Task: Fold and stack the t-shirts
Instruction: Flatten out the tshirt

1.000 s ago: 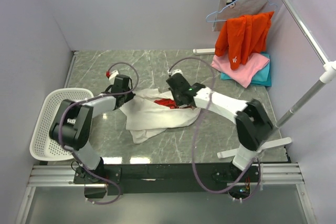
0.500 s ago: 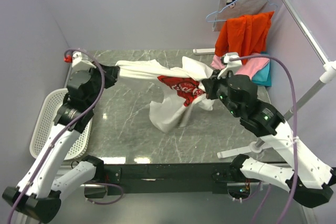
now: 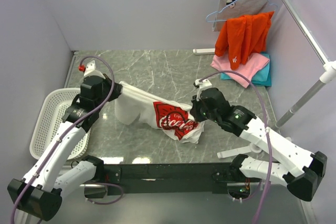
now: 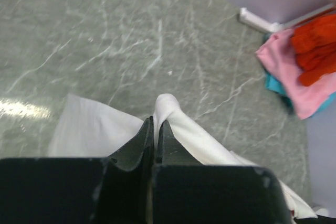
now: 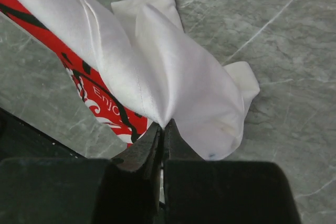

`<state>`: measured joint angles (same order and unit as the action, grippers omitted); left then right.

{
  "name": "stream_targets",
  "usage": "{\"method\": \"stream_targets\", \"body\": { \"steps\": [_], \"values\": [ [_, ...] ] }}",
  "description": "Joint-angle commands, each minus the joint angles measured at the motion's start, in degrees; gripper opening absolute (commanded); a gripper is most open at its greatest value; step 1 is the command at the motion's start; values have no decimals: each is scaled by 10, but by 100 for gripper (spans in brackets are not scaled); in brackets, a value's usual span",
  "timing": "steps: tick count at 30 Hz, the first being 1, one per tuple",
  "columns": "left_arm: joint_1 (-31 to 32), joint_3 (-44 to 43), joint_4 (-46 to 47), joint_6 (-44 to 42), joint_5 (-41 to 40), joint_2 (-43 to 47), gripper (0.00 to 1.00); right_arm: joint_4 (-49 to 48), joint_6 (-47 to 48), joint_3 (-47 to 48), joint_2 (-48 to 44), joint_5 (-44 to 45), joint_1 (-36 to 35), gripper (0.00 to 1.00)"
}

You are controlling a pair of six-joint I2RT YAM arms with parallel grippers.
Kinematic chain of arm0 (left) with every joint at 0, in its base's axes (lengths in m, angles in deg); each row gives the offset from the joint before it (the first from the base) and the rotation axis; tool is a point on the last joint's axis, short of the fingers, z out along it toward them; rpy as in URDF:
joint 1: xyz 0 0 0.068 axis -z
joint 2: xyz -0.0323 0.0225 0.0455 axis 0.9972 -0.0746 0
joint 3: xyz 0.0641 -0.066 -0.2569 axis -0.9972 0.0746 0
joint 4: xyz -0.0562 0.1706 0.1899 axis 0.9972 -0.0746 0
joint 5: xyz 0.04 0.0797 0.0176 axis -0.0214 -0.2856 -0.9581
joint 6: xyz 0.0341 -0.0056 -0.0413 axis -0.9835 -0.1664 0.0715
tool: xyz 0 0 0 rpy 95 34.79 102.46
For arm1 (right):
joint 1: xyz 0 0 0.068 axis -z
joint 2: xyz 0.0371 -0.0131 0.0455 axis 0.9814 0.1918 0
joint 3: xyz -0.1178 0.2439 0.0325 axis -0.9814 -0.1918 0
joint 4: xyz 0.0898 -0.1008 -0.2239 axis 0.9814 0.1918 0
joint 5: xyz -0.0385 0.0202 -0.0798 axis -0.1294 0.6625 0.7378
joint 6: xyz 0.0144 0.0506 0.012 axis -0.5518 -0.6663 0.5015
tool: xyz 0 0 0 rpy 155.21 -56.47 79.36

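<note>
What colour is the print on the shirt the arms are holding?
Red with white lettering on the white shirt; the top view shows the print best.

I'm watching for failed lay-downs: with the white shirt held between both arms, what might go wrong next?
The left gripper and right gripper each pinch only a thin fold of the white t-shirt, so a corner may slip free. The cloth sags bunched between them, so it may land creased rather than flat.

Four t-shirts (image 3: 140,109), one basket (image 3: 43,127)
</note>
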<state>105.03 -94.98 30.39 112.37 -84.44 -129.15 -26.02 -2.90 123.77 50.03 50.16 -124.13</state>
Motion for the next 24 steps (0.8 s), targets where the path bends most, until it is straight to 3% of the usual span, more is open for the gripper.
{"method": "stream_targets", "body": {
  "steps": [1,5,13,20,21,22,24],
  "values": [
    [-10,-4,31,-19,-45,2,1,-15,27,47,14,-65,-1,0],
    [-10,-48,67,-46,-19,-62,1,-29,10,34,44,-99,-38,0],
    [-10,-270,109,-87,96,-288,1,-61,-56,-25,91,-101,-206,0],
    [44,-451,90,-120,210,-467,1,-54,-59,59,258,-55,-321,0],
    [54,-468,83,-131,214,-502,2,-43,-67,79,268,-40,-324,24],
    [63,-494,68,-140,209,-515,11,-21,-71,86,280,-11,-325,42],
    [77,-492,64,-146,185,-526,31,8,-83,97,275,45,-327,50]
  ]
}}
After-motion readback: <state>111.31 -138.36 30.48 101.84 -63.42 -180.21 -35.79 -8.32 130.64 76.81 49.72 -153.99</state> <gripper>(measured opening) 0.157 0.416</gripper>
